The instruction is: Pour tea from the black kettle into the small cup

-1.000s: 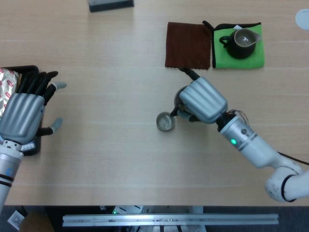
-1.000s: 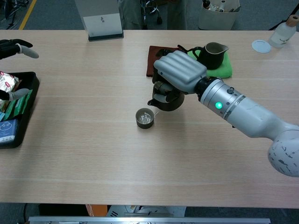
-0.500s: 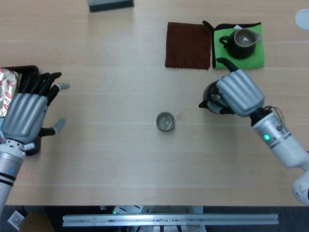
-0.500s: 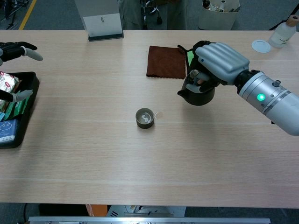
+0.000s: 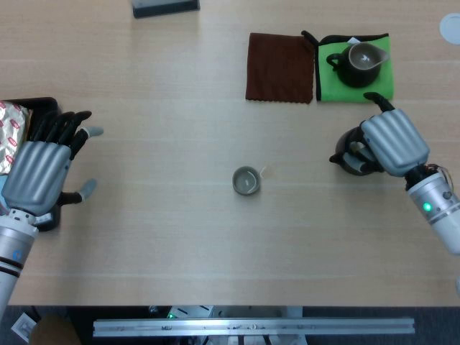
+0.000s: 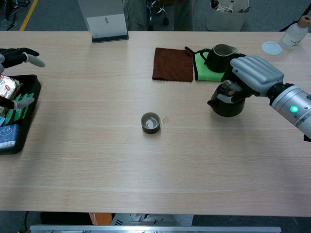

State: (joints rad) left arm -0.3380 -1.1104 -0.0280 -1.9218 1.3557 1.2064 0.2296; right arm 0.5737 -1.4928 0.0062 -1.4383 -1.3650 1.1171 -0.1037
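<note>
My right robot hand [image 6: 250,77] grasps the black kettle [image 6: 227,103], fingers wrapped over its top and handle side; the spout points toward my left. In the chest view the kettle looks level and low over the desk [image 6: 146,174], on the right side, just in front of the green cloth [image 5: 374,92]; I cannot tell whether its base touches the wood. The small cup [image 5: 246,180] stands upright mid-desk, well apart from the kettle, with something pale inside and a thin pale string beside its rim.

My left robot hand [image 5: 37,172] is released, fingers spread, holding nothing, hovering by the black tray [image 6: 24,127] at the far left edge.

Judgement: the kettle is far from the cup, so the step in hand reads as setting the kettle down rather than pouring.

To do it well:
- keep the kettle level so no tea leaves the spout;
- lower straight down until the base sits flat;
- stay clear of the dark pitcher [image 5: 359,63] on the green cloth behind;
- loosen the fingers only once the kettle bears its own weight, then lift away upward without dragging the handle.
</note>
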